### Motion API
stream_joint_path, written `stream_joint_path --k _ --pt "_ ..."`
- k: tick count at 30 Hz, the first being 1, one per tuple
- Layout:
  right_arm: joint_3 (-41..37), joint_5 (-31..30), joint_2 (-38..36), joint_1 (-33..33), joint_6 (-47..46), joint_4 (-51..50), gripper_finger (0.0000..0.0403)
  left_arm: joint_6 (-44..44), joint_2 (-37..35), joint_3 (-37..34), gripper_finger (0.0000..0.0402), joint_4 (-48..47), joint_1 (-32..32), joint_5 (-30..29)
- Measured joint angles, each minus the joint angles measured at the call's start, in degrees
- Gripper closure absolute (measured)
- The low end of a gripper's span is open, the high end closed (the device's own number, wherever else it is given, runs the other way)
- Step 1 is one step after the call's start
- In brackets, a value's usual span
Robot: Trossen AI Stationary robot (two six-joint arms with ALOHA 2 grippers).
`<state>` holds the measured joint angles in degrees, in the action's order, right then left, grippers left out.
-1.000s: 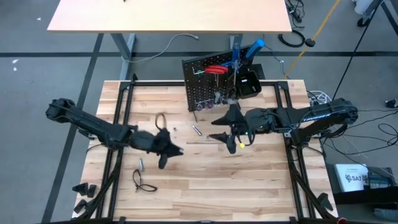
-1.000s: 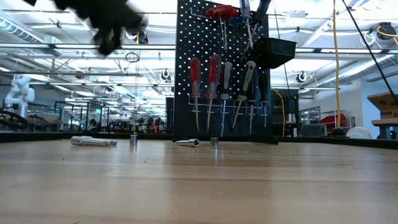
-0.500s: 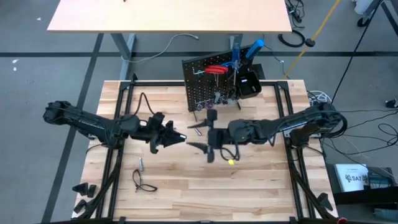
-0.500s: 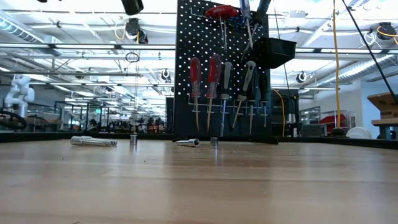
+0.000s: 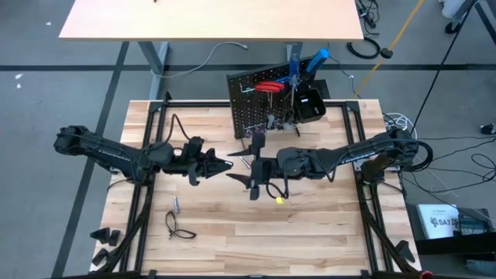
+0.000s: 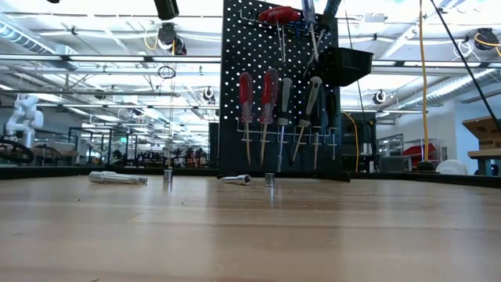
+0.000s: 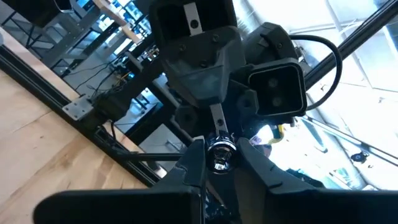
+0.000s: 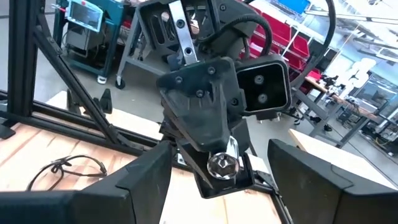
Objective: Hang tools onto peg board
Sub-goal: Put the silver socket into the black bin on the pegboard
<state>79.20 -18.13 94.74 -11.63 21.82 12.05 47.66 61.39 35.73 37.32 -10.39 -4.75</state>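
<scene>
Left tool (image 5: 225, 166) pinches a silver bit (image 7: 219, 155) right at its tip. Right tool (image 5: 242, 164) faces it, spread wide around the bit. Peg board (image 5: 252, 108) sits just behind both, worktop (image 5: 310, 225) below.

High view looks straight down on the whole table (image 5: 232, 225) and both arms; low view sits at tabletop height, facing the peg board (image 6: 278, 86) and room behind – both share that board. The wrist cams face each other close up, nearly nose to nose
</scene>
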Motion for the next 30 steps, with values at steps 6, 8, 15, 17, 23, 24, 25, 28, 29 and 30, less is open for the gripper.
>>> stream_joint_path --k 6,8,15,17,23,24,25,28,29,30 --pt "0.0 0.0 -0.02 0.71 -0.11 0.16 0.0147 -0.01 0.0 0.0 0.0353 -0.13 0.0 0.04" --pt "0.0 -0.02 -0.02 0.86 -0.11 0.24 0.0151 -0.02 0.0 0.0 0.0353 -0.13 0.0 0.07" --pt "0.0 0.33 0.22 1.57 -0.11 0.24 0.0192 -0.02 0.0 0.0 0.0353 -0.14 0.03 0.09" --pt "0.0 0.46 0.42 1.67 -0.11 0.26 0.0207 -0.04 0.0 0.0 0.0353 -0.37 0.0 0.13" --pt "0.0 0.77 1.31 1.7 -0.08 1.27 0.0274 0.41 0.0 0.0 0.0334 -0.57 0.04 0.62" --pt "0.0 0.99 1.4 1.7 0.17 1.42 0.0293 1.39 0.0 0.0 0.0322 -0.62 0.04 0.59" --pt "0.0 0.98 1.42 1.67 0.51 1.53 0.0314 2.26 0.08 0.0 0.0309 -0.63 0.14 0.58" --pt "0.0 0.32 1.42 1.42 1.24 1.54 0.0362 4.07 0.31 0.0 0.0271 -0.61 0.53 0.75" --pt "-0.02 0.06 1.42 1.36 1.32 1.53 0.0362 4.17 0.31 0.0 0.026 -0.78 0.74 1.13" --pt "-0.04 -0.2 1.38 1.34 1.21 1.47 0.0362 4.16 0.31 0.02 0.0251 -1.15 0.98 1.48"
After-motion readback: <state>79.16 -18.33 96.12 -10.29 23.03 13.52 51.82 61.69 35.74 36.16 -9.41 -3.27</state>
